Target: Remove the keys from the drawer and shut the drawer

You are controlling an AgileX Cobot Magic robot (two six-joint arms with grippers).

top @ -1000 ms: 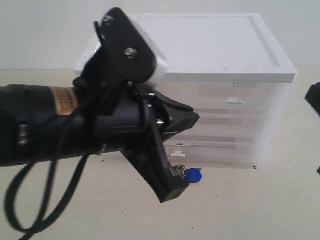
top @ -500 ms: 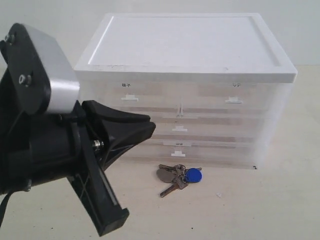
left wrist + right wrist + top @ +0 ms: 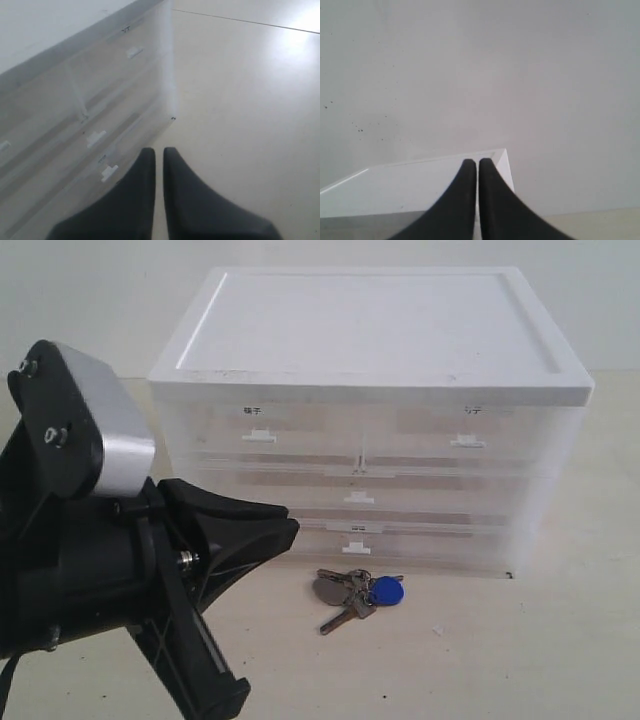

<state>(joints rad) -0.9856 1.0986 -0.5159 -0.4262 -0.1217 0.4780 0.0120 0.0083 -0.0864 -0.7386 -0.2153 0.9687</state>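
The keys (image 3: 352, 594), silver-grey on a ring with an oval blue fob (image 3: 388, 591), lie on the table just in front of the drawer unit's bottom drawer (image 3: 400, 540). The translucent white drawer unit (image 3: 370, 340) shows every drawer front flush and shut. My left gripper (image 3: 288, 526) looms large at the lower left, shut and empty, its tips to the left of the keys and apart from them. In the left wrist view the left gripper (image 3: 159, 150) points past the unit's corner (image 3: 172, 118); the keys are hidden there. My right gripper (image 3: 476, 161) is shut and empty, raised off to the side.
The cream table (image 3: 520, 650) spreads in front of and beside the unit. A plain pale wall (image 3: 480, 75) stands behind it. The left arm's bulky black body (image 3: 70, 580) fills the lower left of the exterior view.
My left arm has drawn back to the left and lower, away from the drawer front, uncovering the keys lying on the table. The keys and drawers have stayed put.
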